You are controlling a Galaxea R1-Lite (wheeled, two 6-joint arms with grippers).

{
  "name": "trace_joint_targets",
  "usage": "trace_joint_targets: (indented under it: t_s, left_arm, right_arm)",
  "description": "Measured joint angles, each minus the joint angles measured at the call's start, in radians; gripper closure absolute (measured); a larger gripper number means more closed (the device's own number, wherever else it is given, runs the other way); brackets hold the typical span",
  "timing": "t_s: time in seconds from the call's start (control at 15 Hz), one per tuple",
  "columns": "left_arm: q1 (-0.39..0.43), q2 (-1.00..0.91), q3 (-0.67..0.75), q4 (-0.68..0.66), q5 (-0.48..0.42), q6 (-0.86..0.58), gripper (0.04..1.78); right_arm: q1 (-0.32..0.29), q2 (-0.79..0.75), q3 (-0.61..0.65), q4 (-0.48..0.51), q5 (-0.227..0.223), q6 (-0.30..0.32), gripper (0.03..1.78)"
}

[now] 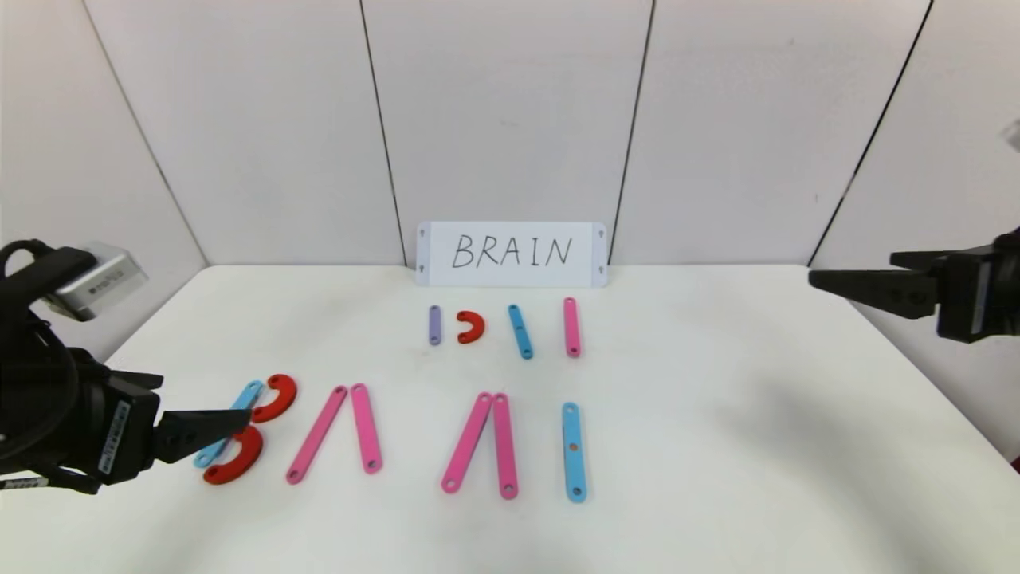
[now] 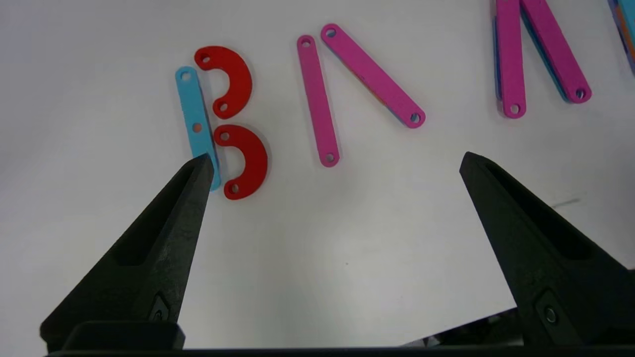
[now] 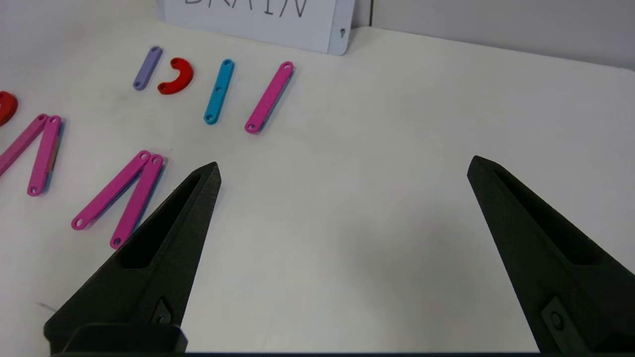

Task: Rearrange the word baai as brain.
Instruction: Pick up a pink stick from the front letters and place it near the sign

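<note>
- The word baai (image 1: 398, 434) lies flat along the table's (image 1: 757, 446) near side; its bars look light, stiff and thin, so I'd pinch across a bar's middle.
- Spare pieces (image 1: 510, 327) sit below the BRAIN card (image 1: 511, 253); no containers.
- My left claw (image 2: 335, 163) hovers by the B, spread wide, empty.
- My right claw (image 3: 342, 171) hangs well apart, spread wide, empty.

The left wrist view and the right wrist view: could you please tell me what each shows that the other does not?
Only the left wrist view shows the B's blue bar, both of its red curves and the open left gripper. Only the right wrist view shows the BRAIN card, the spare purple bar and the open right gripper. Both show the pink A pairs.
</note>
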Motion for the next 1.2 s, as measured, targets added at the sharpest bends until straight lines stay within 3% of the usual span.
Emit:
trace_joint_targets:
  t_s: [0.4, 0.6, 1.2]
  left_arm:
    - [-0.045, 0.119, 0.002, 0.032, 0.008, 0.006, 0.08]
    - [-0.050, 0.192, 0.001, 0.025, 0.005, 0.004, 0.08]
    - [-0.055, 0.404, 0.007, -0.090, 0.037, -0.013, 0.08]
  right_arm:
    - [0.073, 0.186, -0.011, -0.065, -0.002, 0.000, 0.07]
    - [0.082, 0.246, -0.005, -0.109, -0.002, 0.001, 0.07]
    - [0.090, 0.299, 0.016, -0.118, -0.003, 0.000, 0.07]
